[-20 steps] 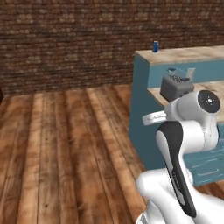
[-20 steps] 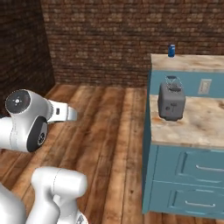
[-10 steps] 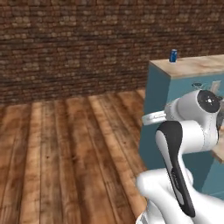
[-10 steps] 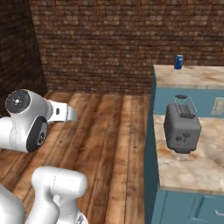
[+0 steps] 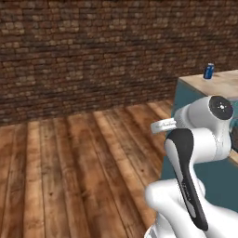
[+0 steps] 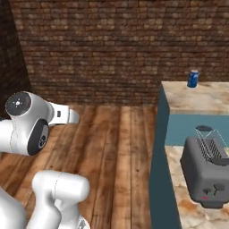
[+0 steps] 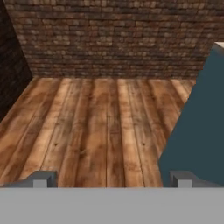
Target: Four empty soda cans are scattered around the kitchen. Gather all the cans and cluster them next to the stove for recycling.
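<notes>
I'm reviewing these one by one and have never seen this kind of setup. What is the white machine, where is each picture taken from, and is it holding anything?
The white machine is a robot arm on a base that drives, in a rendered kitchen. Two pictures come from cameras on the base, behind the arm to its left and right. The third looks along the gripper; its two grey fingertips stand wide apart at the bottom, with nothing between them, above wooden floor. A teal counter with a stone top carries a blue soda can at its far end and a grey toaster nearer. A brick wall stands behind.
</notes>
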Available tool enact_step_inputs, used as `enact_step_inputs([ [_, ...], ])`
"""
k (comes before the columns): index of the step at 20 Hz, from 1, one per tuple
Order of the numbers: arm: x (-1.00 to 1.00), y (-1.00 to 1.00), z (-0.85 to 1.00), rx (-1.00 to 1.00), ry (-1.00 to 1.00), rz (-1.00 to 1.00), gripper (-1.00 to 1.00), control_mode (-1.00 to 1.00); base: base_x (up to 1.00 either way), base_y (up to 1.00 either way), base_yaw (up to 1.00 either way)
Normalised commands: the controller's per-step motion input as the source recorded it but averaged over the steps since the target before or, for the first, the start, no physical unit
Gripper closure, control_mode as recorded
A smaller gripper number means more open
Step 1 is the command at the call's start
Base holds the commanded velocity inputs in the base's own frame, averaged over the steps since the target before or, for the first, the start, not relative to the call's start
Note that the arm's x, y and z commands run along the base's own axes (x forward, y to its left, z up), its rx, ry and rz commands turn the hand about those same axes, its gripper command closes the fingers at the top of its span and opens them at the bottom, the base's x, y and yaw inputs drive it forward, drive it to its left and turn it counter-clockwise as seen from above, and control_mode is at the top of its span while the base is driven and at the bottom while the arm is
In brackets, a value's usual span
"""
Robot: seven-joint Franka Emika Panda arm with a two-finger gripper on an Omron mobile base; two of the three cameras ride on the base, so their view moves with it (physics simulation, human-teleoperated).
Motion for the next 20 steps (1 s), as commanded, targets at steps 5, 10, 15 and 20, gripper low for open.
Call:
enact_step_inputs([
  [5,0.0,0.0,0.0,0.0,0.0,0.0,-1.0,1.0,0.69,0.68,-0.05],
  [10,0.0,0.0,0.0,0.0,0.0,0.0,-1.0,1.0,0.73,0.62,-0.13],
  [15,0.0,0.0,0.0,0.0,0.0,0.0,-1.0,1.0,0.66,0.45,-0.22],
  [20,0.0,0.0,0.0,0.0,0.0,0.0,-1.0,1.0,0.64,0.47,-0.22],
])
